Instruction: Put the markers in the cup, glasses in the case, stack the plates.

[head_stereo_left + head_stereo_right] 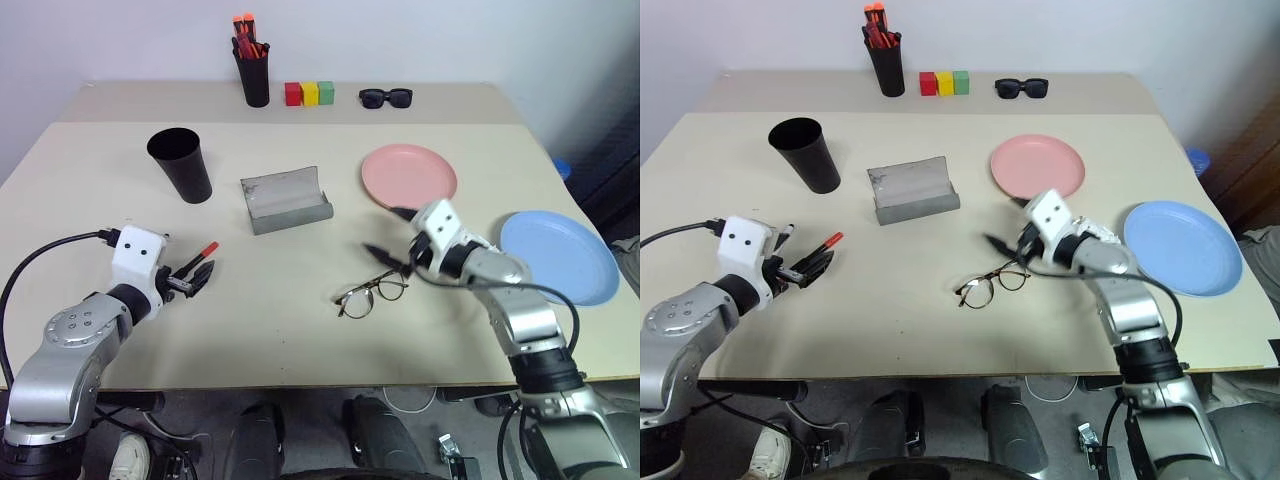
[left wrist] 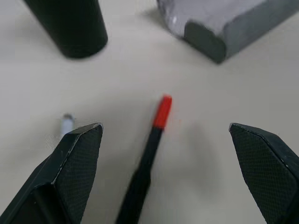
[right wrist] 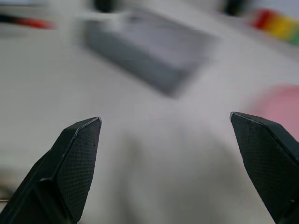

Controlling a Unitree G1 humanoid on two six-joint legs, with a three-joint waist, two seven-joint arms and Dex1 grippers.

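Between the spread fingers of the left gripper (image 2: 166, 177), low in the left wrist view, lies the red-capped marker (image 2: 148, 154), light, stiff and prone to rolling, best pinched mid-barrel; the right gripper (image 1: 392, 233) also gapes, empty.

A robot test lab, by its looks: a plain beige surface (image 1: 300, 330) against a bare white wall (image 1: 400, 40), loose cables (image 1: 410, 400) on the floor beneath.

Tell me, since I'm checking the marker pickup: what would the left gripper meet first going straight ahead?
Probably the red-capped marker, lying between the open jaws of the left gripper. Beyond it stands the cup, though depth is unclear.
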